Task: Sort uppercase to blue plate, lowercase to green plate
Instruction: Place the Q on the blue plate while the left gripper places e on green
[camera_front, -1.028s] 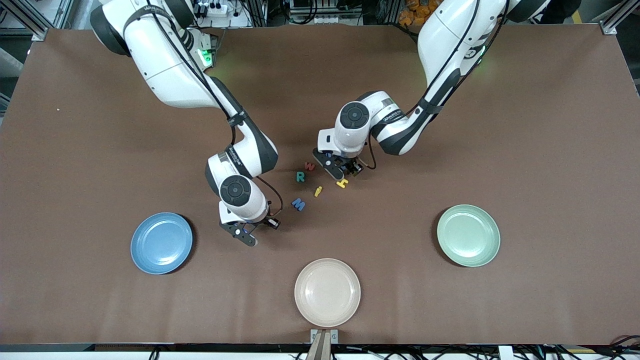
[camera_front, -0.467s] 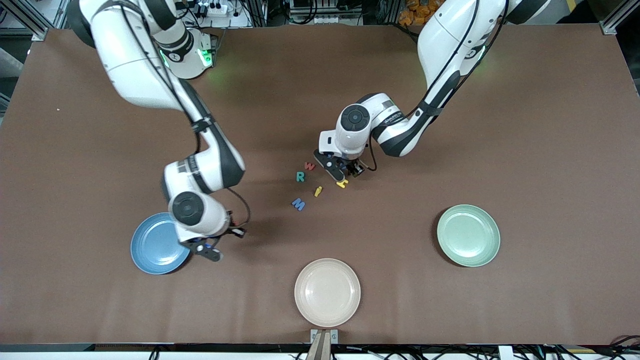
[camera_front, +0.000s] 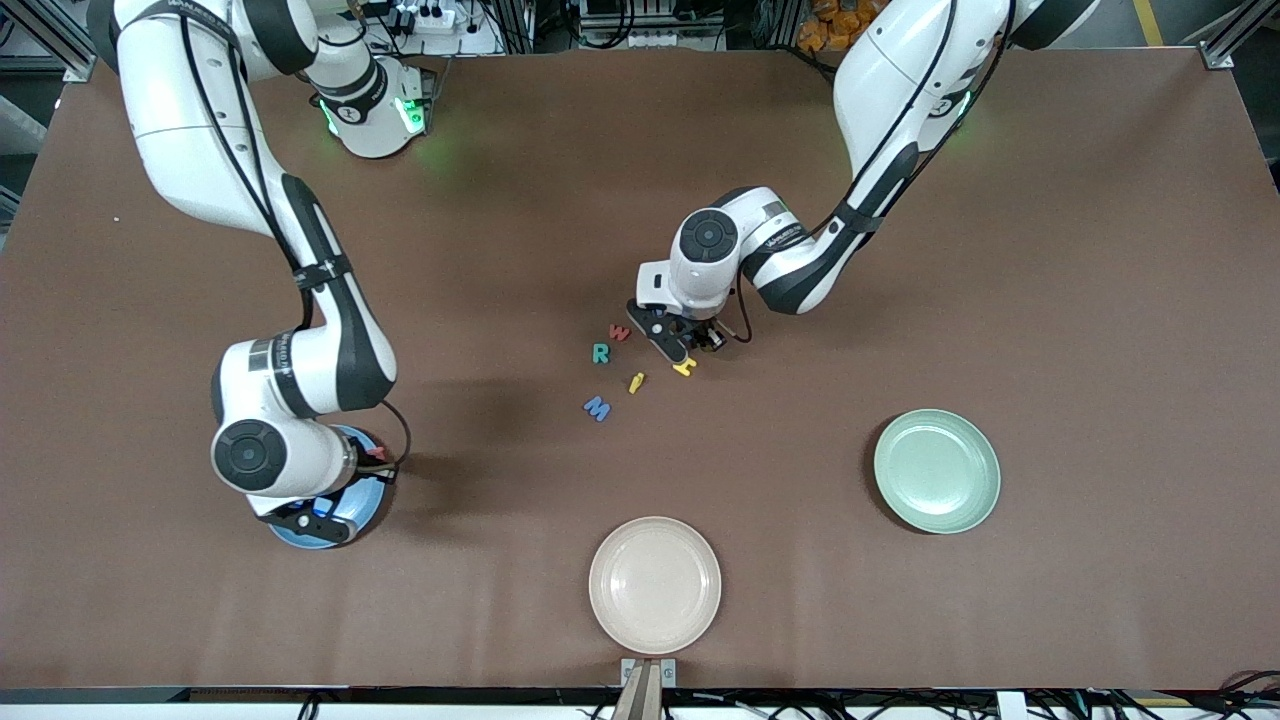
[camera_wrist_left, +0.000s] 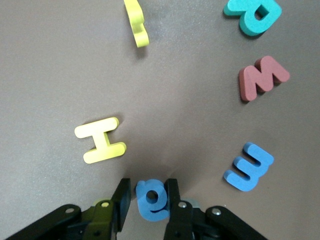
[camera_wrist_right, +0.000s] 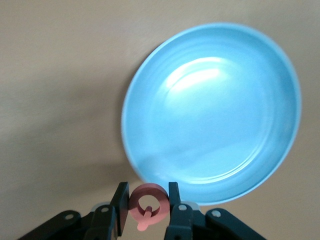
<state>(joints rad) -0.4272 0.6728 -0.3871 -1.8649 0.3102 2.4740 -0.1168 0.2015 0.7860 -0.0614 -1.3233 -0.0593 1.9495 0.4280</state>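
Observation:
My right gripper (camera_wrist_right: 145, 207) is shut on the red ring-shaped Q (camera_wrist_right: 148, 201) and hangs over the rim of the blue plate (camera_wrist_right: 210, 115), whose edge (camera_front: 358, 502) shows beneath that arm. My left gripper (camera_wrist_left: 149, 197) is down among the letters, with its fingers on either side of the blue a (camera_wrist_left: 152, 206). One pad touches the a and a thin gap shows at the other. Around it lie the yellow H (camera_wrist_left: 100, 141), blue m (camera_wrist_left: 248, 167), red w (camera_wrist_left: 262, 77), teal R (camera_wrist_left: 252, 17) and a small yellow piece (camera_wrist_left: 136, 22). The blue M (camera_front: 597, 408) lies nearer the front camera. The green plate (camera_front: 937, 470) is bare.
A beige plate (camera_front: 655, 585) sits near the table's front edge, between the two coloured plates. The letters cluster mid-table under the left gripper (camera_front: 675, 345).
The right arm has swung with the Q from beside the blue M toward its own end of the table, to over the blue plate. The left gripper has stayed at the letters.

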